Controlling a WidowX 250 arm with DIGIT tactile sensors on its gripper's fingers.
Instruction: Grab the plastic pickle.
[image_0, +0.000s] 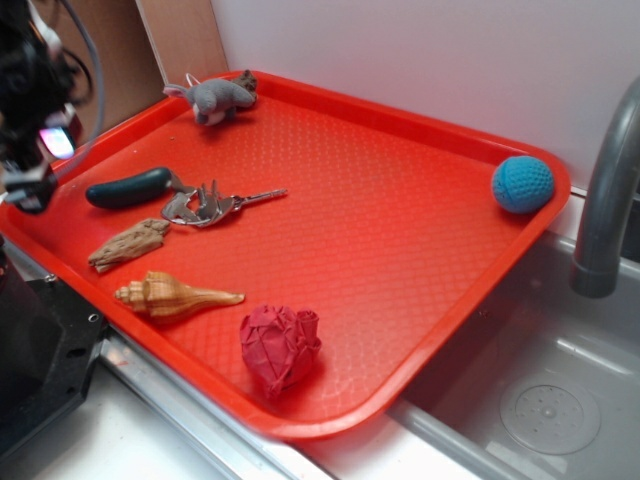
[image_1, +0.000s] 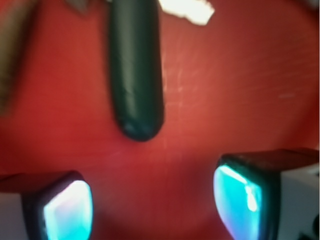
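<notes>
Plastic pickle (image_1: 136, 70), dark teal and smooth, lies bare on the red tray (image_1: 240, 100) in the upper left of the wrist frame, its rounded near end pointing down toward the gap between the two glowing pads (image_1: 67, 212). The hand (image_1: 155, 205) is released, its jaws spread wide and holding nothing, with the pickle just beyond them rather than between them; that looks like a lined-up approach, the long axis running into the opening.

From the exterior view the same pickle (image_0: 130, 188) rests near the tray's left edge, the hand (image_0: 28, 185) hanging just beside its left end. A bunch of keys (image_0: 210, 205) touches or nearly touches its right end, and a brown wood piece (image_0: 130, 245) lies close below, so a grasp probably has little room. Farther off sit a seashell (image_0: 175, 296), a red crumpled ball (image_0: 280, 345), a grey plush toy (image_0: 215, 97) and a blue crocheted ball (image_0: 522, 184).
</notes>
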